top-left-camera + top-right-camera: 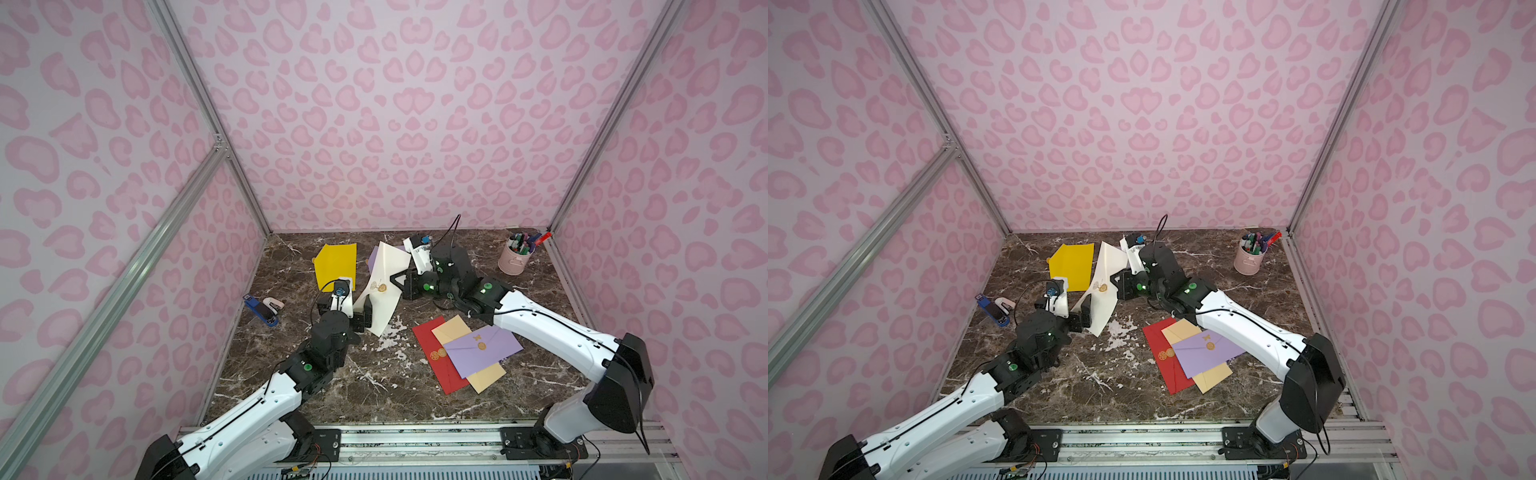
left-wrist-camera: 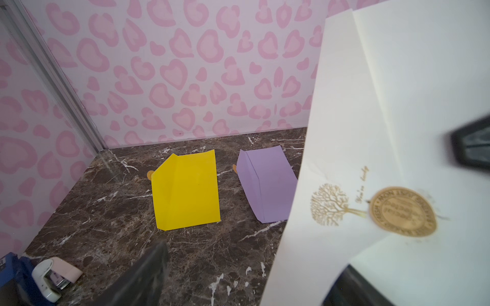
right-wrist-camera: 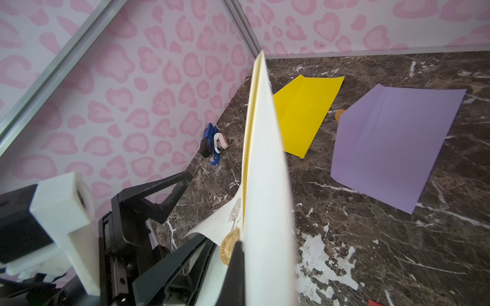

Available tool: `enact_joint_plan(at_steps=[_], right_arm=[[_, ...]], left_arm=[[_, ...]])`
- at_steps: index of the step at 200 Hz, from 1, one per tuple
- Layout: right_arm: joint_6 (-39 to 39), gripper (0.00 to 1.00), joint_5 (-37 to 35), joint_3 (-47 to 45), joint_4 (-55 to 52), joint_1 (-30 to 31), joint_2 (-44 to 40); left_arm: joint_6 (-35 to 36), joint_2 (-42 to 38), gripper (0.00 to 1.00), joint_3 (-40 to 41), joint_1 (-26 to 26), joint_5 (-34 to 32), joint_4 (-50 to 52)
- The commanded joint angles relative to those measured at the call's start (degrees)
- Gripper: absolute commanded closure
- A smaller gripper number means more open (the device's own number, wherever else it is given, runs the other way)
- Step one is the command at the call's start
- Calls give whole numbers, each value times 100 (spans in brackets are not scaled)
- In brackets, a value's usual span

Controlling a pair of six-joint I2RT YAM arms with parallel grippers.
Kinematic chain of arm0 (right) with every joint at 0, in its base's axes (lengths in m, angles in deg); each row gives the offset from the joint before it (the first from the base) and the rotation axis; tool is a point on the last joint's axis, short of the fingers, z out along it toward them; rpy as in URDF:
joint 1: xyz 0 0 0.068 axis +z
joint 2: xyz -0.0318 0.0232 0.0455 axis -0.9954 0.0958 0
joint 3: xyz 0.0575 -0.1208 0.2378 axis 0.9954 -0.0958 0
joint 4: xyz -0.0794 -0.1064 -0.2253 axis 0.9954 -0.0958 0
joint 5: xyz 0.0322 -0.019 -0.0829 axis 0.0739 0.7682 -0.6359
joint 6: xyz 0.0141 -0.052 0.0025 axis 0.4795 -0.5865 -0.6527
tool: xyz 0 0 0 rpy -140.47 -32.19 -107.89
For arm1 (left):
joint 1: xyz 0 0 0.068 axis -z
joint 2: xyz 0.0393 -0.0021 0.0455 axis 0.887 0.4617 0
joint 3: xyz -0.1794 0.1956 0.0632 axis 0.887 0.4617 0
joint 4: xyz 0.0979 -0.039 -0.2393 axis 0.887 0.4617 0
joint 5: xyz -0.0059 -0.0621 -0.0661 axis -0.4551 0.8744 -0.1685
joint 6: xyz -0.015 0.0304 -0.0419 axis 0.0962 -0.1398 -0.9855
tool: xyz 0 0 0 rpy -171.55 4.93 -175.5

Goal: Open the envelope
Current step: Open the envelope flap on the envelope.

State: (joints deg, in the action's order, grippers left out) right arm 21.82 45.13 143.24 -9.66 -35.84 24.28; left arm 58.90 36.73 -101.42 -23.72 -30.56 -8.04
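A white envelope (image 1: pixel 386 270) with a gold round seal (image 1: pixel 381 287) is held up on edge above the marble table (image 1: pixel 353 395) in both top views. My right gripper (image 1: pixel 395 281) is shut on its edge beside the seal (image 3: pixel 230 249); one black finger (image 3: pixel 236 270) shows against the paper. The pointed flap (image 2: pixel 344 185), printed with a gold tree, bows away from the envelope's body (image 3: pixel 267 164). My left gripper (image 1: pixel 345 311) stands wide open at the envelope's lower end. One of its fingers (image 2: pixel 143 278) is clear of the paper and the other finger (image 2: pixel 352 288) sits under the flap.
A yellow envelope (image 1: pixel 336 266) and a purple one (image 2: pixel 267 185) lie flat at the back. Red, tan and purple envelopes (image 1: pixel 469 353) are stacked at the right. A pink cup of pens (image 1: pixel 515 257) stands back right. A blue stapler (image 1: pixel 262 309) lies by the left wall.
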Motion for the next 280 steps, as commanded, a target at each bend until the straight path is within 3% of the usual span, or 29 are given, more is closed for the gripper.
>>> enact_joint_plan(at_steps=[1, 199, 250, 280], right_arm=[[-78, 100, 179, -22, -138, 15, -47], [-109, 100, 164, -70, -136, 16, -121], [-267, 100, 579, -115, -43, 14, -256], [-340, 100, 1322, -250, 147, 17, -338]], left_arm=[[-142, -33, 12, 3, -29, -121, -157], [-386, -146, 7, 40, -202, -140, -41], [-571, -168, 5, 94, -568, 1, 101], [-608, -114, 5, 93, -701, 16, 119]])
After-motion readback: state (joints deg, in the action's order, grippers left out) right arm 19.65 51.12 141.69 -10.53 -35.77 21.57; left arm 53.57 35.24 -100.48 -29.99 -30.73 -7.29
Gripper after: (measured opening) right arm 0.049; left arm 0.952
